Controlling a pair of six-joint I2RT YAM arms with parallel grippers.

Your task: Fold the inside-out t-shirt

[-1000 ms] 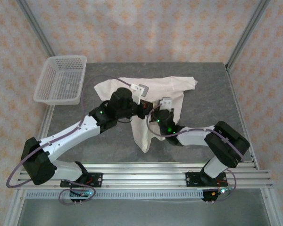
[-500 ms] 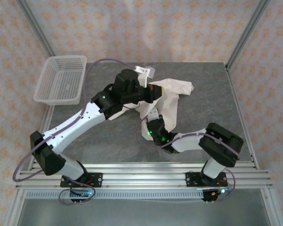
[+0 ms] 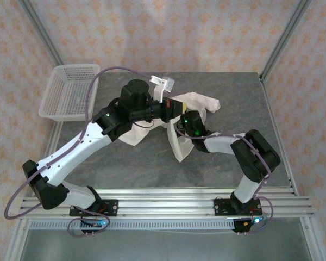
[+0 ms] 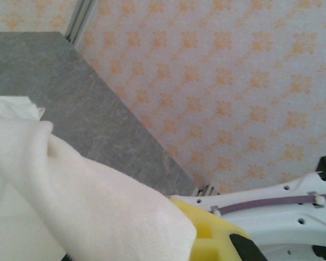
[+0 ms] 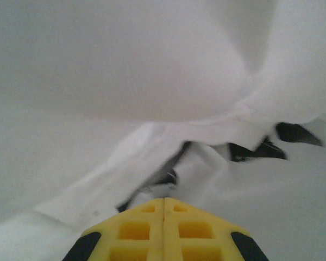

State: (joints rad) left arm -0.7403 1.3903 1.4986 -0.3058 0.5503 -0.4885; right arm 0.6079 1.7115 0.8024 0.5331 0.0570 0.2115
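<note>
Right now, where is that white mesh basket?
In the top view, the white mesh basket sits at the far left corner of the table, apart from the t-shirt to its right.

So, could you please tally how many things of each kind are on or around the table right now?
t-shirt: 1
mesh basket: 1
robot arms: 2 (left arm, right arm)
Total: 4
</note>
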